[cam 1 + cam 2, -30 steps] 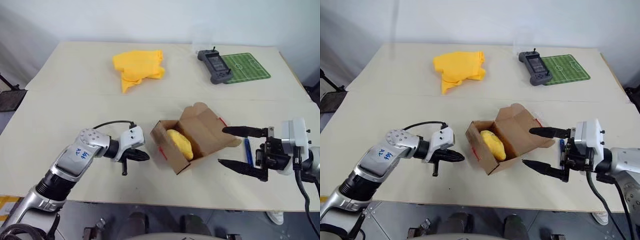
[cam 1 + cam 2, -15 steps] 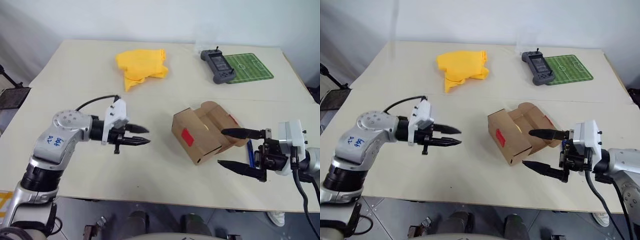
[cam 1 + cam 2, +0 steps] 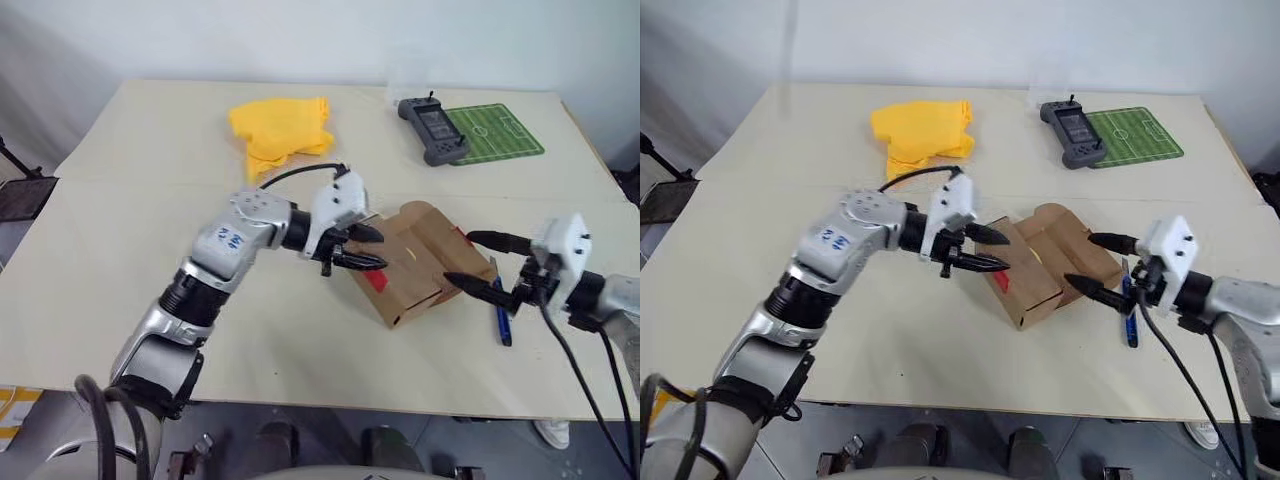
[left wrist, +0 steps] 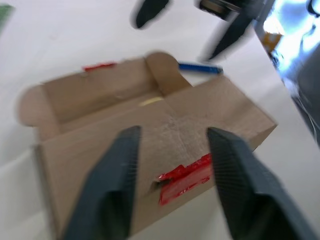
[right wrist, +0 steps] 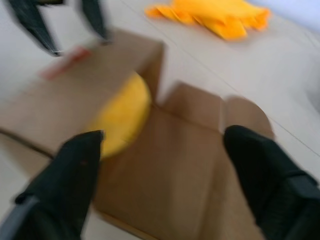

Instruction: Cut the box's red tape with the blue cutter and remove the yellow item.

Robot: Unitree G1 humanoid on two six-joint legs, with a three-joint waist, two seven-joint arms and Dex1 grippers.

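The brown box (image 3: pixel 415 262) lay open mid-table, red tape (image 4: pixel 185 176) torn on its near-left side, the yellow item (image 5: pixel 120 116) inside; the blue cutter (image 3: pixel 499 310) lay right of it.

The box (image 3: pixel 415 262) lies on its side at mid-table (image 3: pixel 150 260), its flap lid (image 5: pixel 200 145) folded out toward the right gripper (image 3: pixel 478 263). The left gripper (image 3: pixel 365 247) crowds the closed side. The box opening, with the yellow item (image 5: pixel 120 117) inside, is unobstructed from the right. The blue cutter (image 3: pixel 498 312) lies just beside the flap. Near and left table areas are free; the yellow cloth (image 3: pixel 282 128) and game controller (image 3: pixel 430 130) occupy the far edge.
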